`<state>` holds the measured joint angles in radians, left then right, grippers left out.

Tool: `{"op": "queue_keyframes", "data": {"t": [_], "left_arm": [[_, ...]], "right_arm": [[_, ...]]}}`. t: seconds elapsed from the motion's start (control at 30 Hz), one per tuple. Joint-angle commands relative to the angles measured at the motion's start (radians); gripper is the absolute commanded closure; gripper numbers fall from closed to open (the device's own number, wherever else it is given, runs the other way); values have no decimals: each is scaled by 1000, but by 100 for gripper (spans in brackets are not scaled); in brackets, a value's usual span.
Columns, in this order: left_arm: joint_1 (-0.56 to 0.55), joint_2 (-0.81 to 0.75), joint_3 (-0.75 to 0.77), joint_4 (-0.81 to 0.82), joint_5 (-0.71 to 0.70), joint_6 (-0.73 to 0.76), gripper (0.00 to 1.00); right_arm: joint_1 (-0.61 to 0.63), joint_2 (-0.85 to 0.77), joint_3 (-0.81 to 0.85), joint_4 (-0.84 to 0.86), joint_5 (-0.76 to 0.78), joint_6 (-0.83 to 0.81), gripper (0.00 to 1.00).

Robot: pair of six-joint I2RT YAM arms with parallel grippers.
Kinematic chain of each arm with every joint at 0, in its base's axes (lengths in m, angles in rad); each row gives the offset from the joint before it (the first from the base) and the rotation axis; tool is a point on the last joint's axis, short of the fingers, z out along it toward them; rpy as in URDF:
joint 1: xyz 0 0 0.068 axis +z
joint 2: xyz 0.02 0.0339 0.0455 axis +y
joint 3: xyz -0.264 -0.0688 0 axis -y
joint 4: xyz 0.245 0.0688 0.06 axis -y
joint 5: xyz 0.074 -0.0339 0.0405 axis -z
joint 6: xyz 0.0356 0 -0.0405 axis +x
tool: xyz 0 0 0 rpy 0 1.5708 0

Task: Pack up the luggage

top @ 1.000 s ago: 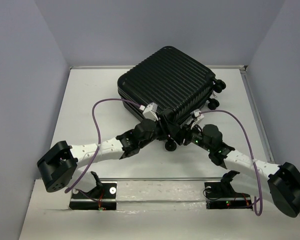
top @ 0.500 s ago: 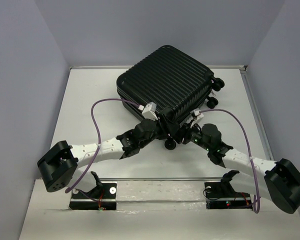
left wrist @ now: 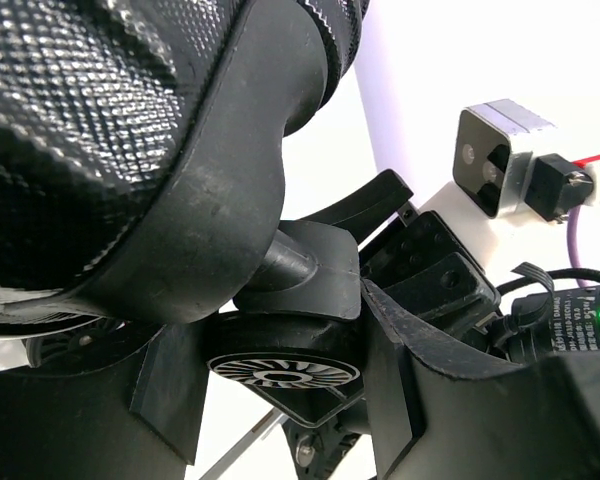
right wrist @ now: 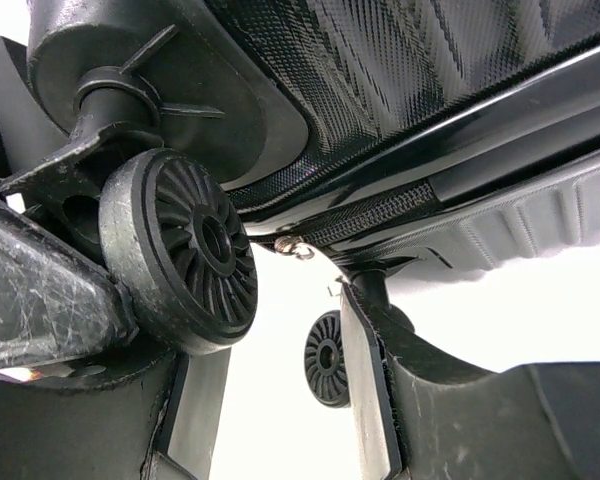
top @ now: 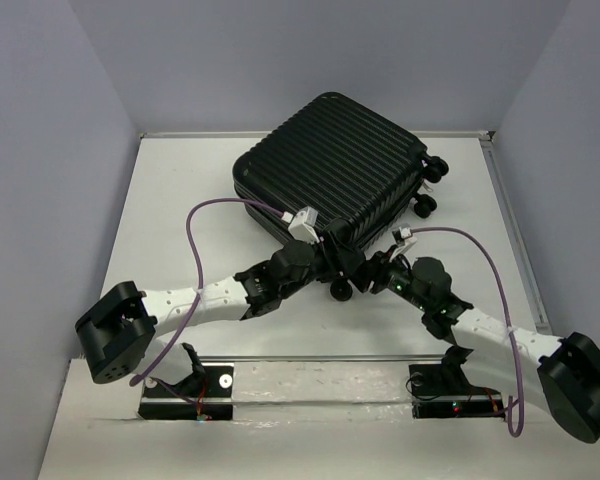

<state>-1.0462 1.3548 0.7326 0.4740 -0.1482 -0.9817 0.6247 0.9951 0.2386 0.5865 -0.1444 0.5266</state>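
The luggage (top: 330, 165) lay shut and flat at the far middle of the table (top: 180, 200), one corner toward you. Your left gripper (top: 322, 262) had its jaws clamped on the near caster (left wrist: 280, 372). Your right gripper (right wrist: 275, 340) sat just beside it, jaws apart and holding nothing, with the zip pull (right wrist: 292, 247) close ahead of them.

The risk, as I judged it, was that tugging that caster would drag or swivel the whole case rather than open it, and the free-turning wheel could slip from the pads. With both wrists crowded at one corner, your right fingers could snag the left ones. The pull was tiny, so closing beside it would pinch only seam.
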Motion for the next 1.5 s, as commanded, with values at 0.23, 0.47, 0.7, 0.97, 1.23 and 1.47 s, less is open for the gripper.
{"op": "queue_keyframes", "data": {"t": [0.23, 0.47, 0.7, 0.97, 1.23, 1.47], "left_arm": [[-6, -63, 30, 71, -37, 31, 94], [0, -46, 70, 72, -37, 37, 94], [-3, -34, 85, 75, 10, 28, 94], [-5, -43, 74, 86, 21, 25, 94], [-12, -37, 73, 98, 33, 14, 94], [-23, -39, 71, 104, 33, 11, 94]], "right_arm": [[-82, -283, -193, -16, 129, 72, 44], [-82, -380, -186, -121, 88, 53, 45], [-82, -5, -67, 169, -191, -33, 44], [-82, 158, -58, 366, -264, -33, 42], [-82, 198, 2, 394, -224, -50, 42], [-82, 266, 38, 447, -238, -50, 52]]}}
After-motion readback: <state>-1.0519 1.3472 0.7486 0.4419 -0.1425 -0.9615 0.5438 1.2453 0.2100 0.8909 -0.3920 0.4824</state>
